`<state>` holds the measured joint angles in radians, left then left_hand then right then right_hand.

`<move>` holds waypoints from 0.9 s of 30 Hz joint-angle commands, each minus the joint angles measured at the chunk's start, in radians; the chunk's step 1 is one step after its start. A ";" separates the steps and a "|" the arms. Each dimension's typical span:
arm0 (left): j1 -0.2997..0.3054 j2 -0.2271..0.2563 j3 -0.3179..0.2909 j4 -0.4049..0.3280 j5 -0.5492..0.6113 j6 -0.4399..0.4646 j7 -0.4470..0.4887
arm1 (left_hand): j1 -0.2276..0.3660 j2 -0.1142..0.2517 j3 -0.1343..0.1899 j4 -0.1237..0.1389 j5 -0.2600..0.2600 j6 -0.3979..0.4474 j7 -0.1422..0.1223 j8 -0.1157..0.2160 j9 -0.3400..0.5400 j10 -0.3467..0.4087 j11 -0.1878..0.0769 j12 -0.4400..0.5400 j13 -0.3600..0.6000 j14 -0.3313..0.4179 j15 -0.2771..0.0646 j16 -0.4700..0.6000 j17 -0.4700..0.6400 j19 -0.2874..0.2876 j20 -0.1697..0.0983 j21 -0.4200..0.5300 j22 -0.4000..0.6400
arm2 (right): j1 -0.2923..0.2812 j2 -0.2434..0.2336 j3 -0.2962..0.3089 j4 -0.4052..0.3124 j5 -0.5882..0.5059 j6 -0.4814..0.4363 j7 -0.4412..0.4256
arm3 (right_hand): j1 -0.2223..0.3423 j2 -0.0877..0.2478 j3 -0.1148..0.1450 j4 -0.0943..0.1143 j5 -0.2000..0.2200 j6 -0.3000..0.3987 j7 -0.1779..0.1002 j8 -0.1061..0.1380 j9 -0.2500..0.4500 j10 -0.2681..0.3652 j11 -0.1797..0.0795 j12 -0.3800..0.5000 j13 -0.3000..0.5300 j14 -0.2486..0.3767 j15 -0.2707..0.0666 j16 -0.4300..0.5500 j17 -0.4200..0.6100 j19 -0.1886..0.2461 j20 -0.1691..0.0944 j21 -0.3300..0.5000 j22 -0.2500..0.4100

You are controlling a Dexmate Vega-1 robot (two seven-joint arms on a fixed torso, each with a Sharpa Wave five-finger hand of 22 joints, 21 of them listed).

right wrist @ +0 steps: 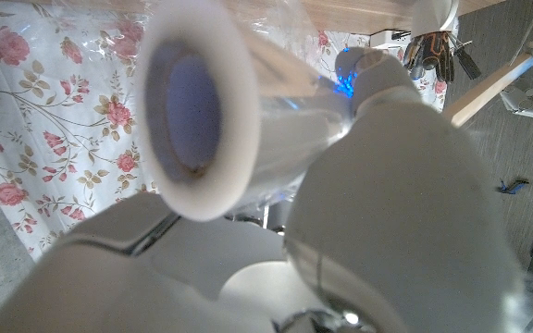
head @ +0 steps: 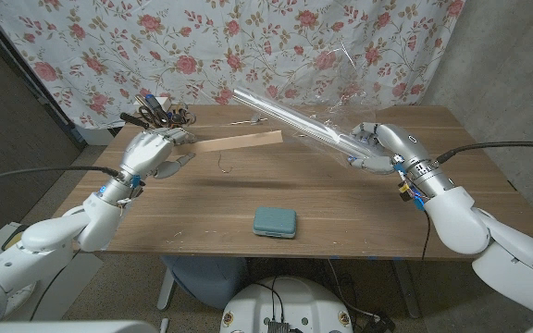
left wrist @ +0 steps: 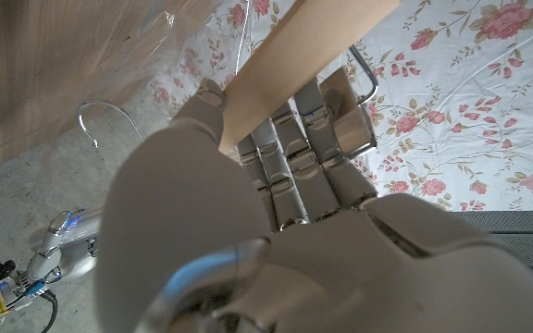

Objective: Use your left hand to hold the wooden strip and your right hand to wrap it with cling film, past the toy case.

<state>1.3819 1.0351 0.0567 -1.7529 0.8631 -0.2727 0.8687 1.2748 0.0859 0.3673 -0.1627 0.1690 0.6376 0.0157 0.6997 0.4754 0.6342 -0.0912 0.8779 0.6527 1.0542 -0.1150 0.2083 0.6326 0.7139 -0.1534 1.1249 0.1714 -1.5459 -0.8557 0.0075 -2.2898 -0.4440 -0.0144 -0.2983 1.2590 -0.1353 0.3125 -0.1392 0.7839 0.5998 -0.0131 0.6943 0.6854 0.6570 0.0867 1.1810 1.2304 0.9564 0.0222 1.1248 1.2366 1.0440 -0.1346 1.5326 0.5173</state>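
Loose film trailing from the cling film roll (head: 290, 118) is nearly invisible against the floral backdrop. The left hand (head: 153, 151) clamps one end of the flat, pale wooden strip (head: 239, 142), raised above the table's (head: 359, 213) far side. The right hand (head: 370, 146) grips the glossy roll, its white tube end visible. A teal toy case (head: 275, 222) lies near.

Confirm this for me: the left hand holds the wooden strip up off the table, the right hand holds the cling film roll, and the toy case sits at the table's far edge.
Not the toy case: the head view shows it near the table's front edge. The left hand does hold the wooden strip up, and the right hand the cling film roll.
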 commanded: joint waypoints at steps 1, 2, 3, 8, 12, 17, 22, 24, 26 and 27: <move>-0.162 0.045 0.196 0.044 -0.017 -0.017 0.004 | 0.011 0.024 0.076 -0.001 0.008 0.076 -0.069 0.081 0.003 0.051 -0.056 0.022 0.003 0.113 -0.110 0.006 0.002 -0.005 0.001 0.004 0.005 | 0.033 0.023 -0.003 0.009 0.043 0.065 0.058 | 0.160 0.166 0.110 -0.013 -0.003 0.006 -0.006 0.000 0.000 0.254 -0.247 0.401 0.017 0.233 -0.235 0.290 0.000 0.035 -0.081 0.010 0.001; -0.170 0.049 0.205 0.043 -0.015 -0.018 0.003 | 0.011 0.024 0.076 -0.001 0.008 0.078 -0.070 0.082 0.003 0.051 -0.056 0.022 0.003 0.112 -0.110 0.005 0.002 -0.005 0.001 0.004 0.005 | 0.036 0.024 -0.001 0.011 0.048 0.070 0.062 | 0.160 0.166 0.110 -0.013 -0.003 0.005 -0.006 0.000 0.000 0.254 -0.247 0.401 0.017 0.233 -0.235 0.291 0.000 0.035 -0.081 0.010 0.000; -0.176 0.053 0.213 0.043 -0.014 -0.021 0.003 | 0.011 0.024 0.076 0.000 0.008 0.079 -0.069 0.082 0.003 0.050 -0.056 0.023 0.003 0.112 -0.110 0.004 0.001 -0.005 0.001 0.004 0.005 | 0.038 0.025 0.000 0.013 0.053 0.073 0.065 | 0.159 0.167 0.110 -0.013 -0.004 0.005 -0.006 0.000 0.000 0.254 -0.247 0.401 0.017 0.233 -0.235 0.291 0.000 0.034 -0.081 0.011 0.000; -0.192 0.074 0.247 0.037 0.001 -0.024 0.014 | 0.011 0.025 0.075 0.000 0.007 0.077 -0.069 0.083 0.003 0.049 -0.057 0.025 0.001 0.113 -0.110 0.006 0.001 -0.006 0.001 0.005 0.004 | 0.060 0.033 0.006 0.031 0.085 0.064 0.091 | 0.158 0.168 0.109 -0.013 -0.010 0.005 -0.007 0.001 0.001 0.255 -0.247 0.401 0.017 0.231 -0.235 0.294 0.000 0.031 -0.081 0.012 -0.005; -0.200 0.091 0.269 0.036 0.008 -0.024 0.015 | 0.012 0.026 0.074 0.000 0.007 0.074 -0.073 0.083 0.002 0.047 -0.058 0.027 0.001 0.110 -0.111 0.005 0.001 -0.007 0.000 0.005 0.004 | 0.077 0.038 0.008 0.051 0.110 0.055 0.102 | 0.157 0.169 0.109 -0.013 -0.017 0.005 -0.009 0.004 0.005 0.255 -0.247 0.401 0.017 0.229 -0.235 0.297 0.001 0.032 -0.081 0.016 -0.009; -0.197 0.109 0.282 0.033 -0.001 -0.013 0.010 | 0.013 0.026 0.073 -0.001 0.007 0.072 -0.073 0.083 -0.001 0.045 -0.060 0.031 0.003 0.108 -0.110 0.006 0.002 -0.008 0.001 0.005 0.004 | 0.091 0.035 0.009 0.061 0.131 0.060 0.110 | 0.156 0.170 0.109 -0.013 -0.023 0.006 -0.009 0.004 0.003 0.255 -0.247 0.401 0.017 0.227 -0.235 0.301 0.000 0.028 -0.081 0.015 -0.015; -0.204 0.121 0.293 0.034 -0.010 -0.010 0.003 | 0.014 0.027 0.072 -0.001 0.007 0.073 -0.073 0.085 -0.001 0.044 -0.060 0.032 0.001 0.108 -0.111 0.006 0.002 -0.009 0.001 0.006 0.004 | 0.091 0.025 0.007 0.045 0.129 0.065 0.118 | 0.155 0.171 0.109 -0.013 -0.029 0.005 -0.010 0.003 0.000 0.255 -0.247 0.401 0.017 0.225 -0.235 0.304 0.000 0.029 -0.081 0.018 -0.018; -0.208 0.123 0.297 0.032 -0.014 -0.009 -0.001 | 0.013 0.028 0.072 0.000 0.007 0.074 -0.071 0.086 -0.001 0.042 -0.061 0.033 0.002 0.109 -0.110 0.007 0.002 -0.009 0.001 0.006 0.004 | 0.092 0.023 0.007 0.039 0.128 0.067 0.121 | 0.155 0.172 0.109 -0.013 -0.032 0.004 -0.008 0.003 0.000 0.256 -0.247 0.401 0.017 0.224 -0.235 0.305 0.000 0.029 -0.081 0.019 -0.021; -0.214 0.125 0.301 0.031 -0.015 -0.008 -0.002 | 0.013 0.027 0.071 -0.001 0.007 0.074 -0.073 0.086 -0.002 0.042 -0.061 0.034 0.000 0.110 -0.111 0.007 0.002 -0.010 0.001 0.006 0.004 | 0.091 0.021 0.008 0.035 0.128 0.071 0.123 | 0.154 0.172 0.109 -0.013 -0.034 0.004 -0.010 0.002 -0.002 0.256 -0.247 0.401 0.017 0.223 -0.235 0.307 0.000 0.031 -0.081 0.021 -0.021; -0.217 0.126 0.302 0.031 -0.015 -0.009 -0.004 | 0.013 0.027 0.071 0.000 0.007 0.073 -0.074 0.087 -0.001 0.043 -0.062 0.034 0.000 0.110 -0.110 0.008 0.002 -0.010 0.001 0.007 0.004 | 0.090 0.021 0.009 0.032 0.128 0.072 0.124 | 0.154 0.172 0.110 -0.014 -0.035 0.004 -0.010 0.001 -0.003 0.256 -0.247 0.401 0.017 0.223 -0.235 0.307 0.000 0.025 -0.081 0.016 -0.027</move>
<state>1.1904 1.1352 0.3225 -1.7186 0.8591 -0.2880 0.8786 1.2708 0.0899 0.3673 -0.1627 0.1703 0.6346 0.0127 0.7047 0.4699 0.6264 -0.0990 0.8858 0.6495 1.0543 -0.1149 0.2084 0.6328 0.7067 -0.1531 1.1249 0.1716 -1.4661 -0.8260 0.0137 -2.2448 -0.3317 0.0452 -0.1946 1.2546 -0.1310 0.3125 -0.1392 0.7549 0.6030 -0.0161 0.6902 0.6829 0.6572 0.0869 1.1810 1.2266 0.9564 0.0223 1.1248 1.2343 1.0440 -0.1346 1.5444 0.4913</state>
